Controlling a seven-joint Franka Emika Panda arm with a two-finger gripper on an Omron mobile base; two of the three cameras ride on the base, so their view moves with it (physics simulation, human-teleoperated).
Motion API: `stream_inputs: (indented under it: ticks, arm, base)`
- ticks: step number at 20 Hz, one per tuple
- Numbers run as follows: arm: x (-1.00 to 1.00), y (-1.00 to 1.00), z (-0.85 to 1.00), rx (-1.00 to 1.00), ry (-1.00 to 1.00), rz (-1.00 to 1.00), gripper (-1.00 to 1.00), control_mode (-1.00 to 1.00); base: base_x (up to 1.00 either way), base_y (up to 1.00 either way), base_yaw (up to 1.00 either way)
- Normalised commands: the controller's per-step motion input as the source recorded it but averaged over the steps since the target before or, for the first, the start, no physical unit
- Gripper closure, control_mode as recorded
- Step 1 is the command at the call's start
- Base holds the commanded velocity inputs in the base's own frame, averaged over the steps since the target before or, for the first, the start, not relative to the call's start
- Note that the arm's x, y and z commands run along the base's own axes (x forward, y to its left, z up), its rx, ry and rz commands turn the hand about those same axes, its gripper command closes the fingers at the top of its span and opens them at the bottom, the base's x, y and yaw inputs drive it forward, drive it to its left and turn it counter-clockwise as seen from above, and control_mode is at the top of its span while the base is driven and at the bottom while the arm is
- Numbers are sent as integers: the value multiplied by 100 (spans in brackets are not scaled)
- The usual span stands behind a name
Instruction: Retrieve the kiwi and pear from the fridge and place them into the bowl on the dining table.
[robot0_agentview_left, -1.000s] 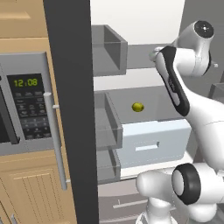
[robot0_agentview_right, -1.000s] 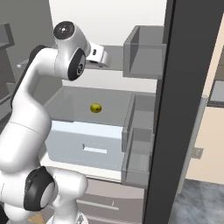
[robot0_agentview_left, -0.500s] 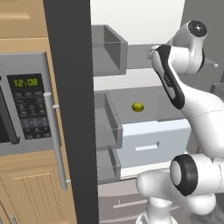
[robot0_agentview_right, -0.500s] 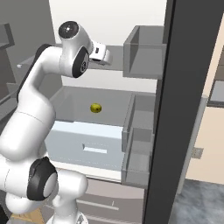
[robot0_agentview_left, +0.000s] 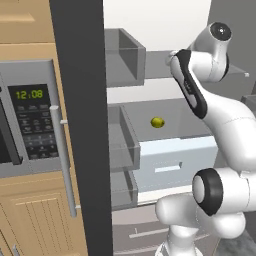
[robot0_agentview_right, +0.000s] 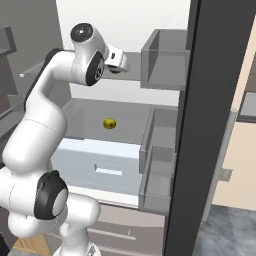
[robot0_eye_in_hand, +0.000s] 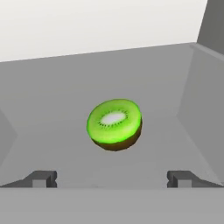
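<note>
Since the earlier frames the upper arm links have been swung slightly: in the left base view the white shoulder joint is seen a little farther left, and in the right base view the wrist is seen extended further toward the door shelf. The small yellow-green fruit has remained in place.

The fridge is seen with its doors open; the black door edge is shown upright in the foreground of both base views. The white interior, the grey door bins and a pale drawer are visible. The yellow-green fruit is located on the clear shelf above the pale drawer, apart from the shelf walls. Whether it is the pear cannot be determined at this size.

In the hand view a halved kiwi is shown resting on a grey shelf surface, its green cut face with pale core turned up toward the camera. The gripper is positioned with the kiwi ahead of and between the two fingertips. The jaws are spread wide and nothing is held; no contact with the kiwi is observed.

A built-in microwave with a green clock is set in the wood cabinet beside the left door.
</note>
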Motion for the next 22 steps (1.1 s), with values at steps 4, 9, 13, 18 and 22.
stream_inputs:
  ticks: [4,9,13,18,22]
  arm:
    - [18,0,0,0,0,0,-100,-100]
    - [30,-2,-1,0,0,0,-100,-100]
    - [30,-8,-4,0,0,0,-100,-100]
    - [11,-15,-3,0,0,0,-100,-100]
    - [0,-8,-2,0,1,0,-100,-100]
  base:
    - [0,0,0]
    - [0,0,0]
    - [0,0,0]
    - [0,0,0]
    - [0,0,0]
